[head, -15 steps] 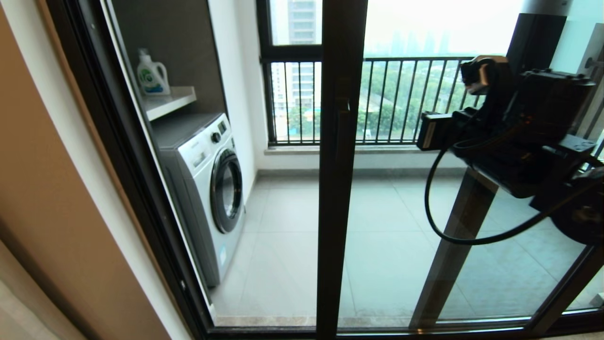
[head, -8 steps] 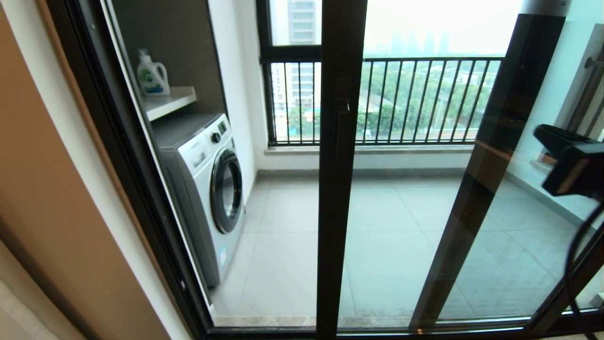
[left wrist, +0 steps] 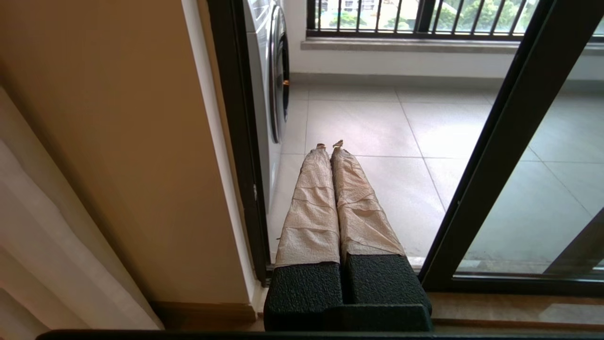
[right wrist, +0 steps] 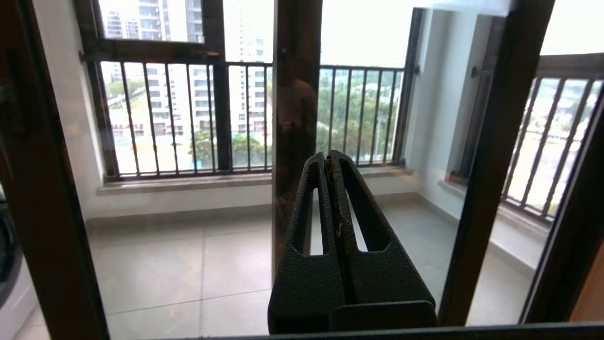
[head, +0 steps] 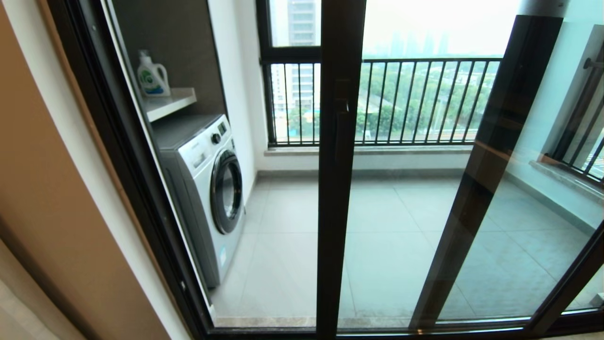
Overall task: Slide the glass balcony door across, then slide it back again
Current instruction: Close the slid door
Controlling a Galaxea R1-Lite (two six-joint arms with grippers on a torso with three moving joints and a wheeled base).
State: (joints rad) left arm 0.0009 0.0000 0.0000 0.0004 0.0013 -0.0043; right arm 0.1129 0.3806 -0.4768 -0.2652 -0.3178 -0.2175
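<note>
The glass balcony door (head: 337,212) shows its dark brown stile upright in the middle of the head view, with the slim dark handle (head: 340,123) on it and its glass running off to the right. Neither arm appears in the head view. My left gripper (left wrist: 330,144) is shut and holds nothing; its tape-wrapped fingers point low into the gap between the wall frame and the door stile (left wrist: 500,156). My right gripper (right wrist: 329,155) is also shut on nothing and faces the glass from the room side, apart from the door stile (right wrist: 42,212).
A white washing machine (head: 207,189) stands on the balcony at the left, under a shelf (head: 170,101) with a detergent bottle (head: 152,75). A second dark stile (head: 486,165) without a handle slants at the right. The railed far window (head: 415,99) closes the back. A beige wall (head: 47,189) is at the left.
My right arm, high in front of the glass a second ago, has dropped away to the right and left the head view. The door stile has not moved.
</note>
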